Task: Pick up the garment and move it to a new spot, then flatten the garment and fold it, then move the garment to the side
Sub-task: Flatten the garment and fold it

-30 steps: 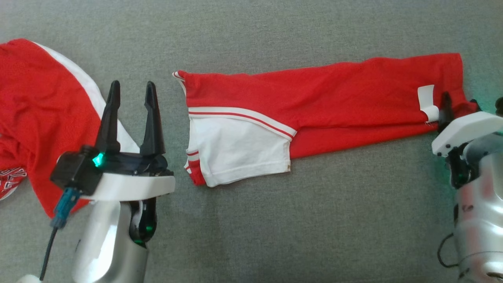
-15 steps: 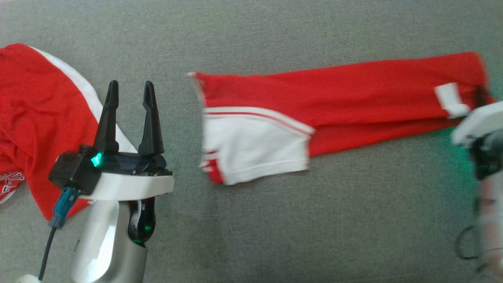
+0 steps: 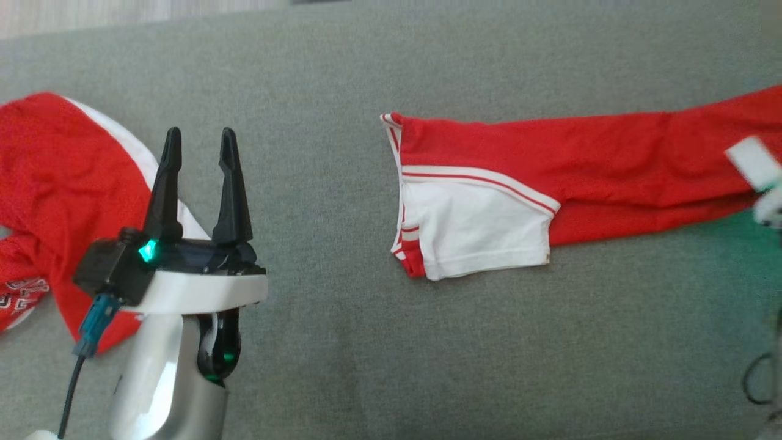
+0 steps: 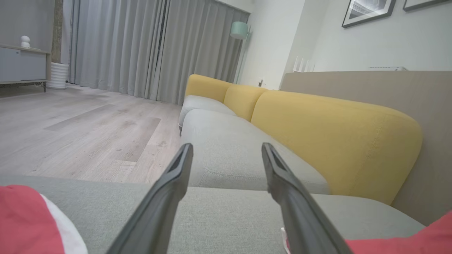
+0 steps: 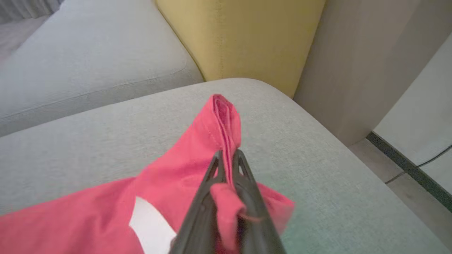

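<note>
Red fabric with a white panel and striped trim, the garment [image 3: 519, 183] lies folded into a long band across the right half of the head view, on the grey woven cushion [image 3: 342, 342]. The right gripper [image 5: 227, 155] pinches its bunched red edge between pressed-together fingers. At lower left the left gripper [image 3: 200, 133], fingers spread and empty, is well apart from it, by a second red garment [image 3: 55, 183].

The garment [image 3: 550, 159] looks like soft jersey knit, matt, red with white panels and a faint mesh texture. The seat cushion [image 3: 366, 342] under it is coarse grey woven fabric, also matt. The left gripper [image 3: 197, 133] has matt dark plastic fingers, and the forearm [image 3: 165, 385] is silvery with a satin sheen. The yellow backrest [image 4: 335, 141] is fine-weave cloth, and the floor [image 4: 88, 127] is pale matt wood grain.
</note>
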Tool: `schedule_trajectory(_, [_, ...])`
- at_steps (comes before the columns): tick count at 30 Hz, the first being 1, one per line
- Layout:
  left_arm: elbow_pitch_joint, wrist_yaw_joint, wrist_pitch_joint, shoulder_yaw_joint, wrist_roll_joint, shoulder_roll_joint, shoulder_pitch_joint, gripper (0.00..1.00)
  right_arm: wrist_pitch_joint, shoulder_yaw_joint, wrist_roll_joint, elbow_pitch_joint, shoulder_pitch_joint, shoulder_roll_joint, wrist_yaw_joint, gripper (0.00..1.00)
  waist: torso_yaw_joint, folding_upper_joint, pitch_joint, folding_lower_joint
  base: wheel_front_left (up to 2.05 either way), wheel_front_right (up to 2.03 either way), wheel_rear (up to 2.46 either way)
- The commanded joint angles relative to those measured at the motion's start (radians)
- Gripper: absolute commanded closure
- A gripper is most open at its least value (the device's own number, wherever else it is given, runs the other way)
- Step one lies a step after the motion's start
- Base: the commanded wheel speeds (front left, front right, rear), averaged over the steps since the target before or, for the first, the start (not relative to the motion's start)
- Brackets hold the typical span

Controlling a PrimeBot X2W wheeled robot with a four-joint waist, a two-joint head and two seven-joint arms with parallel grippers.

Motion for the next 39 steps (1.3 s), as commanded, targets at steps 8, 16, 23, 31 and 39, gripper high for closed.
schedule_trajectory(8, [-0.031,0.004,-0.005,0.039,-0.033,0.007,0.032,0.0,0.007,0.235,0.043,-0.135,-0.011,0.129,-0.001,1.0,0.005,0.0,-0.12,0.0,0.0,0.0,0.0])
schedule_trajectory(16, [-0.034,0.008,-0.005,0.036,-0.041,0.007,0.062,0.0,0.056,0.556,0.284,-0.22,0.066,0.18,-0.001,1.0,0.044,0.0,-0.164,0.0,0.0,0.0,0.0])
schedule_trajectory(23, [-0.031,0.008,-0.005,0.018,-0.041,0.007,0.064,0.0,0.019,0.768,0.445,-0.179,0.11,0.18,-0.001,1.0,0.099,0.0,-0.162,0.0,0.0,0.0,0.0])
schedule_trajectory(31, [-0.023,0.009,-0.005,0.003,-0.044,0.007,0.064,0.0,-0.036,0.879,0.532,-0.071,0.101,0.18,-0.001,1.0,0.151,0.0,-0.149,0.0,0.0,0.0,0.0])
schedule_trajectory(39, [-0.018,0.015,-0.005,-0.001,-0.053,0.007,0.058,0.0,-0.077,1.04,0.679,-0.03,0.073,0.18,-0.001,0.0,0.176,0.0,-0.133,0.0,0.0,0.0,0.0])
